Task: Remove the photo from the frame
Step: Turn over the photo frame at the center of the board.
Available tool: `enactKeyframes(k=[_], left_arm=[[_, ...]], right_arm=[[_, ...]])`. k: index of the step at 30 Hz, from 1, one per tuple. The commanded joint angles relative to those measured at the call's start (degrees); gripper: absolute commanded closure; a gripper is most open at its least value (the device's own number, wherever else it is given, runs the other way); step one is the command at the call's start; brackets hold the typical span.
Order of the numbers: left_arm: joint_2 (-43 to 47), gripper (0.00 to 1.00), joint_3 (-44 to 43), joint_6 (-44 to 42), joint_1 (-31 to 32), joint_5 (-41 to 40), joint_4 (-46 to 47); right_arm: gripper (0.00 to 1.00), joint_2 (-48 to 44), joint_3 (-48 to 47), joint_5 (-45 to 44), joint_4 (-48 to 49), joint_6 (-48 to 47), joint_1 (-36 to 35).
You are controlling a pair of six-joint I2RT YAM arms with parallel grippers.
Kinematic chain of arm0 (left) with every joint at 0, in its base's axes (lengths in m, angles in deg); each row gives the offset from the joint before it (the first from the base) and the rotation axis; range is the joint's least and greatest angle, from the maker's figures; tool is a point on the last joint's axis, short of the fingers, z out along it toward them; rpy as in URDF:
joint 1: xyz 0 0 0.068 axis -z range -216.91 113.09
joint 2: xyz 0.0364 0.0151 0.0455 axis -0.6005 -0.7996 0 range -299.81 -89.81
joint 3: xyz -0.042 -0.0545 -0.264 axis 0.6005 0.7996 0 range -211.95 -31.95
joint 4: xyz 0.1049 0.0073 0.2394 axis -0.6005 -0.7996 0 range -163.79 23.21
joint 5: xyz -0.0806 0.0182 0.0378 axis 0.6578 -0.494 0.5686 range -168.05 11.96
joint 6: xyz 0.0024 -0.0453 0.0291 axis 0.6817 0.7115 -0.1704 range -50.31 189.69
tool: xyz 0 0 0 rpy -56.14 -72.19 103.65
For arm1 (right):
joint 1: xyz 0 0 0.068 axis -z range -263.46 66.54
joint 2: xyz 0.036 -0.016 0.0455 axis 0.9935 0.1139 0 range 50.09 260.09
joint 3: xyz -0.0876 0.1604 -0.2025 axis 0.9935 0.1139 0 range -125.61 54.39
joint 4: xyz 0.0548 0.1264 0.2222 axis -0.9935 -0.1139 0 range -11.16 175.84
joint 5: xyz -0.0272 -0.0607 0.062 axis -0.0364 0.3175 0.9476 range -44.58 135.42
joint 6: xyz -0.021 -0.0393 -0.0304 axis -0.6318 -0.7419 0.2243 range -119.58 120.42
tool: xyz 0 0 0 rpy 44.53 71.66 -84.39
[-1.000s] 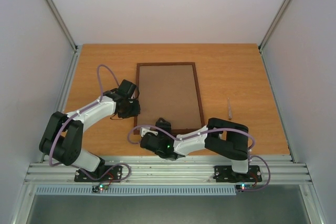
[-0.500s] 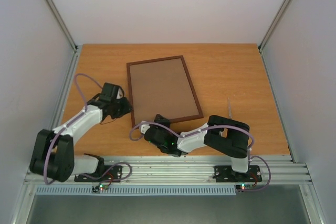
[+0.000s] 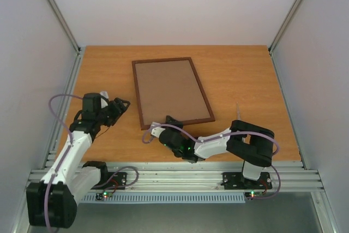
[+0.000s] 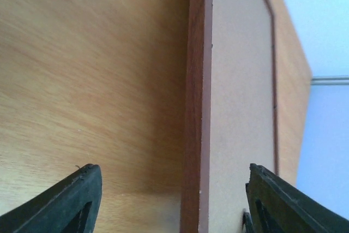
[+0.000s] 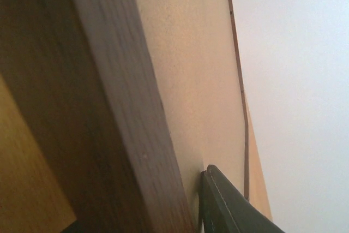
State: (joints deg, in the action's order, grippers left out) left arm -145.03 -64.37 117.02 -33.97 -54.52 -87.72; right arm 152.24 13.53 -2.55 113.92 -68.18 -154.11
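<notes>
Top cam: the frame [image 3: 172,91] is back-up with its near end lifted off the table, photo presumably underneath, beside my left gripper [image 3: 121,106] and just ahead of the right gripper [image 3: 166,124]. Left wrist: jaws gape empty, side rail dead ahead, so I'd square up first. Right wrist: it's clamped on the near rail; I'd hold firm.

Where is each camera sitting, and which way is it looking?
Top camera: high up behind the robot, looking down at the table and the frame held back-up with its near end lifted; shows the left end effector and right end effector.
Left wrist: low over the table, facing the frame's left edge; its two open fingers show.
Right wrist: at the frame's near rail, looking along its back; one finger shows, on the back.
Shared: all three see the frame's brown back.
</notes>
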Motion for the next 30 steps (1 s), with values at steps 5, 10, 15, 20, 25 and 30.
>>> enactKeyframes(k=[5, 10, 15, 20, 25, 30], left_arm=[[12.41, 0.18, 2.24, 6.9, -1.31, -0.31, 1.94], [18.27, 0.13, 2.2, 8.01, -1.36, -1.93, 0.75], [21.62, 0.11, 2.23, 8.39, -1.36, -3.12, -0.95], [22.64, 0.1, 2.28, 8.54, -1.36, -3.18, -2.11], [24.02, 0.1, 2.56, 9.04, -1.42, -3.65, -2.74], [25.52, 0.09, 3.1, 9.65, -1.36, -4.45, -3.33]], right_arm=[[0.99, -11.82, 1.05, 6.45, 6.33, 12.81, 0.34], [0.99, -17.61, 1.52, 10.29, 6.35, 18.14, 0.3], [0.99, -21.49, 3.05, 13.19, 9.5, 23.78, 0.36], [0.99, -24.01, 5.59, 15.71, 14.55, 30.2, 0.61], [0.99, -26.75, 8.91, 18.04, 20.23, 37.85, 1.33], [0.99, -27.36, 13.13, 18.16, 27.44, 47.03, 2.76]])
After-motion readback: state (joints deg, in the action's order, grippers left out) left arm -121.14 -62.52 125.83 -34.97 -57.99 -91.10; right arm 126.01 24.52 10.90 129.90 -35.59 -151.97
